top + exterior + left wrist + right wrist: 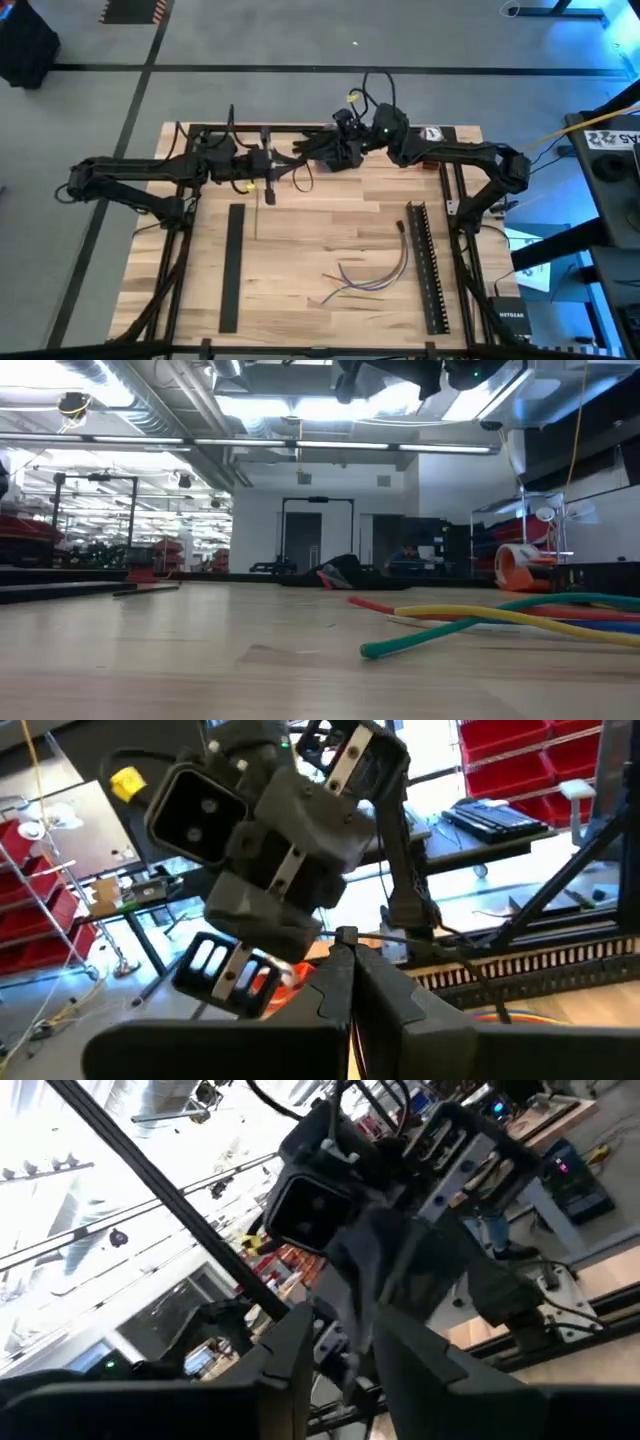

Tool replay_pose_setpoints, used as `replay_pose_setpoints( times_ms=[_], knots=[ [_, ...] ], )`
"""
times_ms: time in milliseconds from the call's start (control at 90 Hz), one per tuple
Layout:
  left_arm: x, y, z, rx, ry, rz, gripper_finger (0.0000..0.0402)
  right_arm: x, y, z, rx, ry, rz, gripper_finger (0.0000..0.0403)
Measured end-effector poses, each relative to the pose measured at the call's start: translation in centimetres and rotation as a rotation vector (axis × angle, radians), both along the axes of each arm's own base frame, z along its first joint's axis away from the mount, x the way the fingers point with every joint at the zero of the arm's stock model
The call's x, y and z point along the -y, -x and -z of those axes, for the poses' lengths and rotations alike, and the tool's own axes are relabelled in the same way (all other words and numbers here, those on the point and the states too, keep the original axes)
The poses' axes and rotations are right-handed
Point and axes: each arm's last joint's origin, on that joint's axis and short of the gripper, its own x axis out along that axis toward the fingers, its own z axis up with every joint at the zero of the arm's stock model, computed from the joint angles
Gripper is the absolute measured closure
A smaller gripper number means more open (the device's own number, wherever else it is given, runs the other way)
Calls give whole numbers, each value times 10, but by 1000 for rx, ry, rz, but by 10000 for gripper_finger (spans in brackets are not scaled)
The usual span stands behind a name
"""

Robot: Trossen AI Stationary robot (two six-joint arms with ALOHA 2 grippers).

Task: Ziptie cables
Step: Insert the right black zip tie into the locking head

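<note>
Both grippers sit close together near the far edge of the wooden table [300,240], nose to nose, and that closeness is the main risk: any sideways or forward push by either arm could, I judge, knock one wrist into the other. Going from left to right, the left gripper [283,168] reaches in from the left along the back rail, arm stretched nearly level; in its own wrist view its two dark fingers [335,985] are pressed together at the tips, though whether anything thin is pinched between them cannot be told. A thin dark loop hangs just beside it, and could snag if the arm swings. The right gripper [318,148] comes in from the right, elbow bent at the table's side, wrist turned toward the left one; its fingers stand slightly parted with nothing between them. The cables [365,278] lie loose on the near right part of the table, well apart from both grippers, untouched, beside a long black slotted bar [425,262].
</note>
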Motion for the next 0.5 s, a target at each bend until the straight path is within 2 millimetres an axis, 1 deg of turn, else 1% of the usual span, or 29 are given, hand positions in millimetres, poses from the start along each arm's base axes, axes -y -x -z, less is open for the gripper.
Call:
replay_pose_setpoints(
  times_ms=[178, 311, 500],
  knots=[
    [0, 0, -1, 8, -11, -2, 401, 2, 0, 0, 0, 6, 16, 307],
    [2, 2, -5, 41, -14, 7, 401, 5, 0, 4, -26, 17, 37, 307],
    [2, 0, -3, 26, -11, 11, 402, 4, 0, 2, -8, 17, 33, 307]
  ],
)
